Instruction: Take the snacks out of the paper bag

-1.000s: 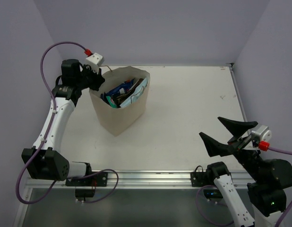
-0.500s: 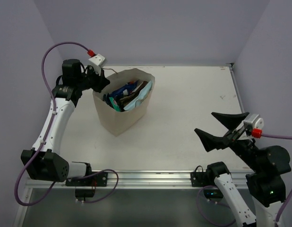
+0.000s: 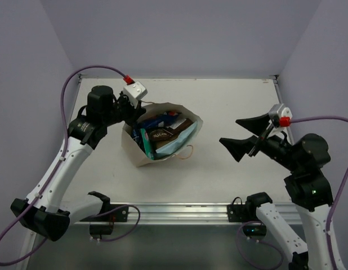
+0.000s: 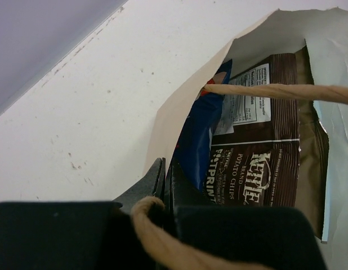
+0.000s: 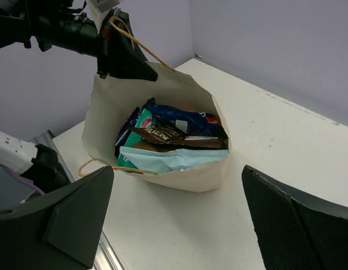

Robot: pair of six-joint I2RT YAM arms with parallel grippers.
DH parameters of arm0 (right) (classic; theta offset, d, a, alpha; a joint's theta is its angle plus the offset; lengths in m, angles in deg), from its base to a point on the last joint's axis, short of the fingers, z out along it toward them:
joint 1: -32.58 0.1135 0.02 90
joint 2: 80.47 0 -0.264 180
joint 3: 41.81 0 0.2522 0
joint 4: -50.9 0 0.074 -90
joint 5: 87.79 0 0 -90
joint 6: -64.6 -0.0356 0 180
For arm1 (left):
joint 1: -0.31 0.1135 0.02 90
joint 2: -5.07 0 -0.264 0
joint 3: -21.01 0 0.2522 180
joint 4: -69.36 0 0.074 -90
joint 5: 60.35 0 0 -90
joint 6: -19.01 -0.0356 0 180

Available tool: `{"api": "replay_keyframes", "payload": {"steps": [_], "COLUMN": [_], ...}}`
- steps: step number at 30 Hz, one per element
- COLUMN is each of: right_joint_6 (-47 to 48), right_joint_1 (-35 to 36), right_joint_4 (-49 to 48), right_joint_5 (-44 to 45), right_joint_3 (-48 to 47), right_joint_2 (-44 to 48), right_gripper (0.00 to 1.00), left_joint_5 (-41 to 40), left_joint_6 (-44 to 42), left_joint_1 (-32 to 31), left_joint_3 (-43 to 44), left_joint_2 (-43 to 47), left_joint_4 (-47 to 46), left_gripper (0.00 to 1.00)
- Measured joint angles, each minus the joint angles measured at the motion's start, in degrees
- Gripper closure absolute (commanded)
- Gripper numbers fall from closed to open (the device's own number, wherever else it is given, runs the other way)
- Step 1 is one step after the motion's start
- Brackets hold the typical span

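Jaws of left gripper [image 3: 133, 114] tight on paper bag [image 3: 135, 153], newly tilted rightward.

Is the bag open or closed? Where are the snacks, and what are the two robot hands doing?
paper bag: mouth open, leaning over.
snacks: stuffed inside the bag, none taken out yet.
left gripper: shut on the bag's rim.
right gripper: open, empty, apart from the bag.

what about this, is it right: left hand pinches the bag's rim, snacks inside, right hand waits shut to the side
No: the right hand is open, not shut, as the top view shows. The rest holds: the left hand pinches the bag by its rim and the snacks are inside.
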Motion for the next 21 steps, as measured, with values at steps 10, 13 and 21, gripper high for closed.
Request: {"api": "replay_keyframes", "payload": {"steps": [10,13,21], "right_joint_6": [2.29,5.03,12.09], "right_joint_1": [21.44,28.26,31.39], "right_joint_4": [2.12,3.32,4.15], "right_joint_5": [12.46,16.50,21.14], "right_joint_3": [-9.20,-12.70,-18.64], "right_joint_2": [-15.28,-21.86,-39.43], "right_gripper": [0.01,0.01,0.01], "left_joint_5": [-10.78,-13.88,-21.70], "left_joint_6": [0.20,0.04,-2.89], "left_joint_1": [-9.73,-10.25,-10.21], "left_joint_3": [-1.46,-1.29,3.72], "left_joint_2": [1.11,0.94,-4.33], "left_joint_4": [-0.04,-0.26,-0.13], "left_gripper": [1.00,1.00,1.00]}}
